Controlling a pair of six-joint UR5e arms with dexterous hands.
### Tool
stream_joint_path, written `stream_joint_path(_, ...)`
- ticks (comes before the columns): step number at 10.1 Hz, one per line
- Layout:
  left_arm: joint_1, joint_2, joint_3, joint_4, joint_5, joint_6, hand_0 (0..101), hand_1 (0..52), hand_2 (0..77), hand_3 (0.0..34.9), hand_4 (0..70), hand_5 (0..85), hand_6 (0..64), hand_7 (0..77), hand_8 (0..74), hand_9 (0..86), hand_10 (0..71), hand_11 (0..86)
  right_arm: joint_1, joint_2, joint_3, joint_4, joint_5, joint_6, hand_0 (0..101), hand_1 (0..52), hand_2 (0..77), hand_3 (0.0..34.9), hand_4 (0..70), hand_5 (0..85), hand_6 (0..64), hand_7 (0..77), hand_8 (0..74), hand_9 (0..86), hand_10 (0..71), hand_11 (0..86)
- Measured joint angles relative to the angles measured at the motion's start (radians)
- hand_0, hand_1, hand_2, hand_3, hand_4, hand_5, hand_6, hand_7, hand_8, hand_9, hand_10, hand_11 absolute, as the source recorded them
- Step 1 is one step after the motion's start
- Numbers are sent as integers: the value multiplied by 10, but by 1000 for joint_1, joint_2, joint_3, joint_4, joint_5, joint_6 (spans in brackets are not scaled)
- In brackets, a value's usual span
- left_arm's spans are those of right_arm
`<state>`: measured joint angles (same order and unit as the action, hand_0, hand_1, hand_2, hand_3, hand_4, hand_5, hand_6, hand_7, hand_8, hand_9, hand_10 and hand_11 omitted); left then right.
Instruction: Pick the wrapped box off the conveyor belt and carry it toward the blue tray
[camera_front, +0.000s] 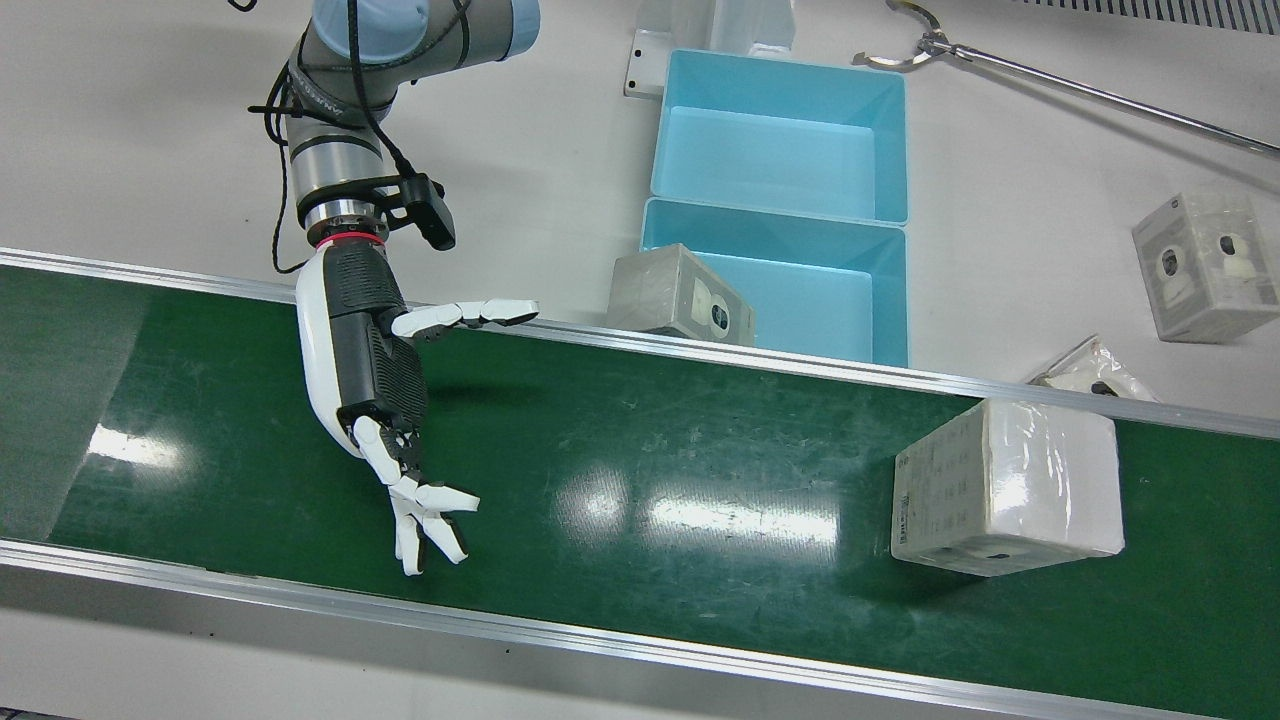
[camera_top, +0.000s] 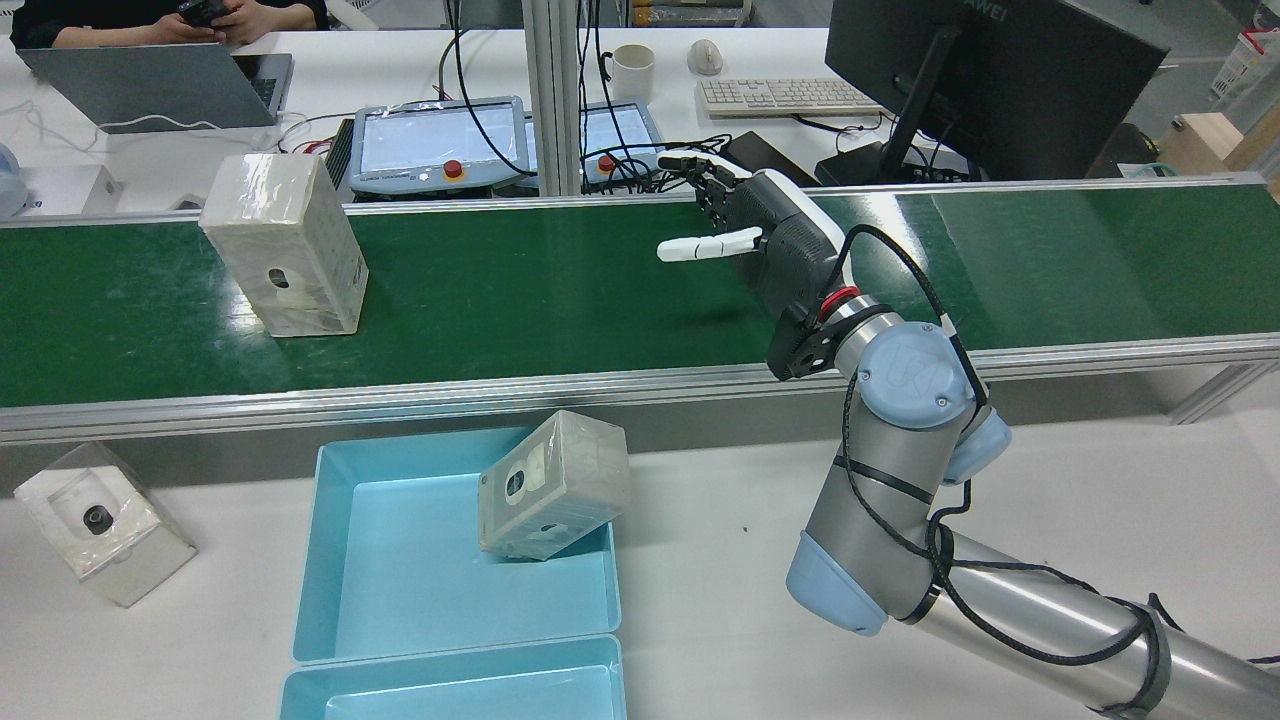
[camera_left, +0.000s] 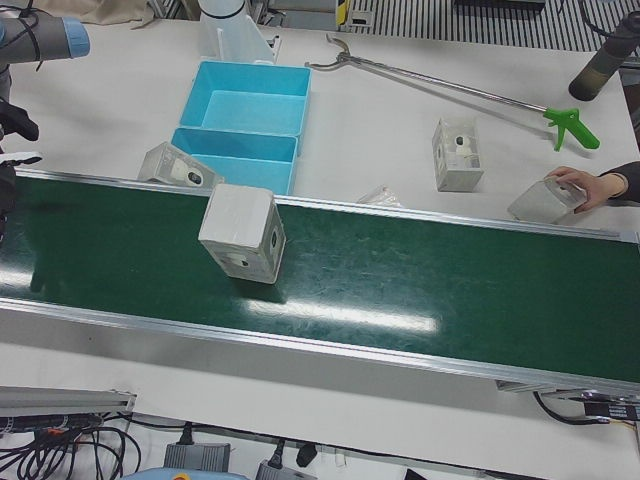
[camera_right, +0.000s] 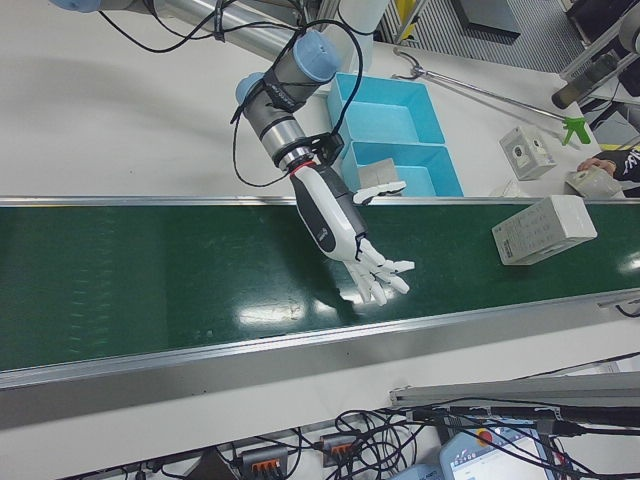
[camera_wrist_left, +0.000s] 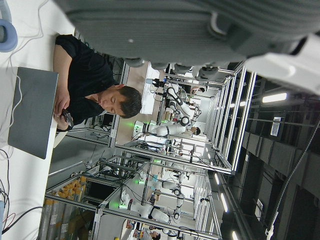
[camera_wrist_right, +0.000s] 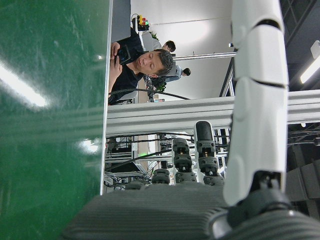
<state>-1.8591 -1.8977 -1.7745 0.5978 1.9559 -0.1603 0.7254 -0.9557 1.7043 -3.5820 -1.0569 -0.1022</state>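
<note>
We see the right hand (camera_front: 372, 385) stretched out over the green conveyor belt (camera_front: 620, 480) in the left part of the front view, fingers (camera_front: 425, 515) spread apart and holding nothing, with one white finger pointing sideways toward the far belt rail. The wrapped box (camera_front: 1005, 485) stands on the belt at the right of that view, well apart from the hand; in the rear view it appears upper left (camera_top: 283, 243), upright, a dark oval mark on its near face. The blue tray (camera_front: 780, 205), in two compartments, sits on the white table just beyond the belt's far rail, top centre of the front view. A second wrapped box (camera_front: 680, 293) leans tilted on the rim of the nearer compartment. A third one (camera_front: 1205, 262) lies on the table at the far right. The left hand's state we cannot tell: its own camera shows of the hand only a blurred grey underside.
</note>
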Motion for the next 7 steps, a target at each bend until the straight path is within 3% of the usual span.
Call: stream_joint_path(7, 0, 0, 0, 0, 0, 0, 0, 0, 5, 0, 0, 11, 5, 5, 5, 5, 5, 5, 0, 0, 0, -1, 0, 1, 480, 153, 104, 0, 125, 267, 55, 60, 11, 44, 0, 5)
